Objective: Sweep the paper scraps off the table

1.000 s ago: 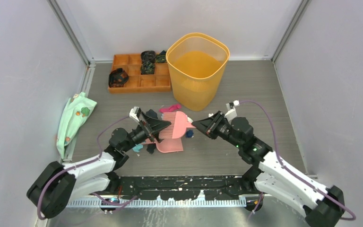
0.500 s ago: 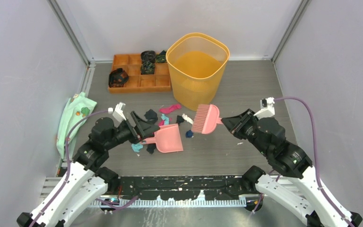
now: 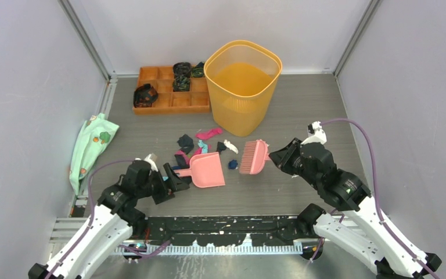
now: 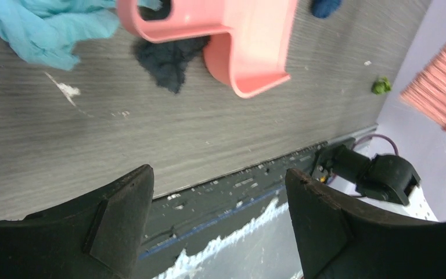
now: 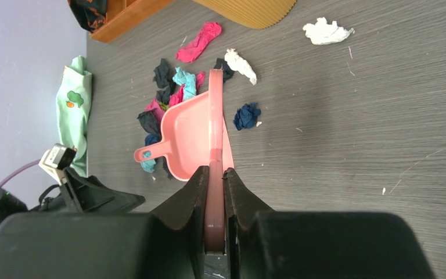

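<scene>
Paper scraps (image 3: 186,142) in magenta, white, teal, dark blue and black lie on the grey table (image 3: 308,104), clustered round the far side and handle of a pink dustpan (image 3: 208,170) that rests flat. My left gripper (image 3: 172,179) is open and empty, just near-left of the dustpan handle (image 4: 250,55), not touching it. My right gripper (image 3: 276,157) is shut on a pink brush (image 3: 254,157), held just right of the dustpan. The right wrist view shows the brush (image 5: 215,128) edge-on above the dustpan (image 5: 189,136), with a dark blue scrap (image 5: 247,115) and white scraps (image 5: 327,30) to its right.
A yellow bin (image 3: 244,87) stands at the back centre, with an orange compartmented tray (image 3: 159,99) holding black-and-green bands to its left. A mint-green cloth (image 3: 90,148) lies at the left edge. The black and silver rail (image 3: 226,226) runs along the near edge.
My left gripper has come down toward the near edge, close to the dustpan handle, and the dustpan lies still. My right gripper has moved the brush to the right.
</scene>
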You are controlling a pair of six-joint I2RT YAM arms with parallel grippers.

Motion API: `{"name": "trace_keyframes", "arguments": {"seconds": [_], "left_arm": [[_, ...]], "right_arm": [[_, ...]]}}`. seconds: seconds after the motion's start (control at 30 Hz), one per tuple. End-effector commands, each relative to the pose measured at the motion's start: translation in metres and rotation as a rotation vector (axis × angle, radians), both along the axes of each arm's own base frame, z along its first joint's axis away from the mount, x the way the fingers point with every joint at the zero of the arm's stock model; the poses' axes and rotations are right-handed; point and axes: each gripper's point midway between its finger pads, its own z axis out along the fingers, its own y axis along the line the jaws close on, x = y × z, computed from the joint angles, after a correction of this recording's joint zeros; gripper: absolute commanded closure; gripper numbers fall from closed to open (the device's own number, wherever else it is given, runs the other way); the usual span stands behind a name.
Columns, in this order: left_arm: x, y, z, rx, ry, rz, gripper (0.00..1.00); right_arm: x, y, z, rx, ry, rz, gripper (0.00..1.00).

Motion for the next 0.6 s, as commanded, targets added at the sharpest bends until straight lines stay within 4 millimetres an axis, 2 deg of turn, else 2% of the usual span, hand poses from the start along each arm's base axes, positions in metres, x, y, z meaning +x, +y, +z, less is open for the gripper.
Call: {"name": "trace_keyframes", "arguments": {"seconds": [0.0,0.13,0.2,0.3,0.43,0.57], "left_arm": [[0.012,-0.002,-0.02,0.001,0.003,-0.013,0.17],[0.026,-0.007,-0.019,-0.046,0.008,-0.057,0.16],[0.035,-0.003,-0.018,-0.074,0.022,-0.055,0.16],[0.049,0.003,-0.009,-0.127,0.0,-0.058,0.16],[0.063,0.001,0.004,-0.204,-0.022,-0.076,0.16],[0.073,-0.003,0.006,-0.258,-0.013,-0.099,0.16]], "right_arm": [[0.007,0.006,0.007,0.021,-0.037,0.011,1.0],[0.006,0.005,0.005,0.01,-0.03,0.011,1.0],[0.006,0.005,0.005,0.004,-0.03,0.01,1.0],[0.007,0.005,0.004,0.001,-0.029,0.01,1.0],[0.009,0.006,-0.001,-0.004,-0.019,0.008,0.99],[0.012,0.01,-0.005,-0.006,-0.01,0.011,1.0]]}}
